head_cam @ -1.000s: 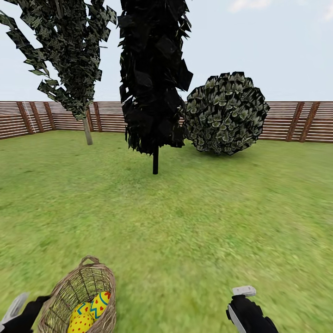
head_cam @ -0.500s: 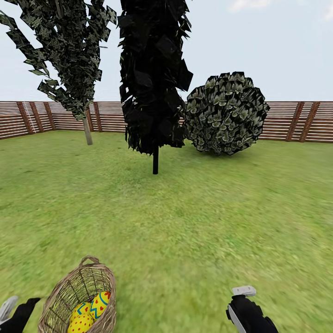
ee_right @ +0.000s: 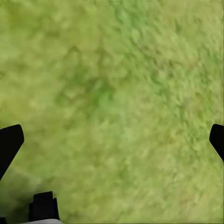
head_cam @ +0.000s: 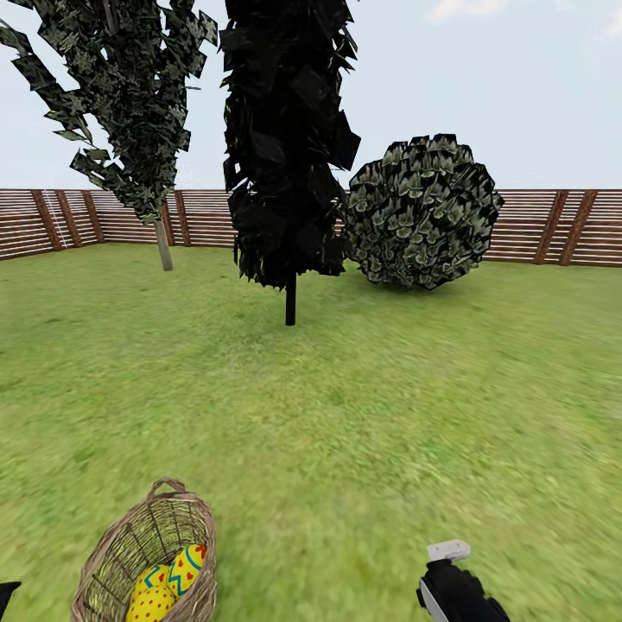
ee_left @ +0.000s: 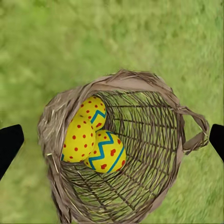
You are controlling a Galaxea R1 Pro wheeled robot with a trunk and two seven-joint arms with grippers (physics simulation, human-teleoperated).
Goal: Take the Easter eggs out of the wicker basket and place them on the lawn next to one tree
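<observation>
- Three Easter eggs (ee_left: 95,140) lie clustered inside the wicker basket (ee_left: 154,140), on the lawn (head_cam: 363,415) at the head view's lower left.
- Left gripper (ee_left: 112,140) above the basket, fingers (ee_left: 9,142) spread wide, holding nothing.
- Right gripper (ee_right: 112,140) over bare grass, spread, empty.
- Pale-trunked tree (head_cam: 162,238) far off by the fence (head_cam: 553,226).

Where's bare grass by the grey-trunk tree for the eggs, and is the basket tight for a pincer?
Open lawn runs from the wicker basket to the pale-trunked tree; grass around its base looks bare. The fence stands behind it. Inside the basket, the three eggs crowd one side; the rest is bare wicker.
</observation>
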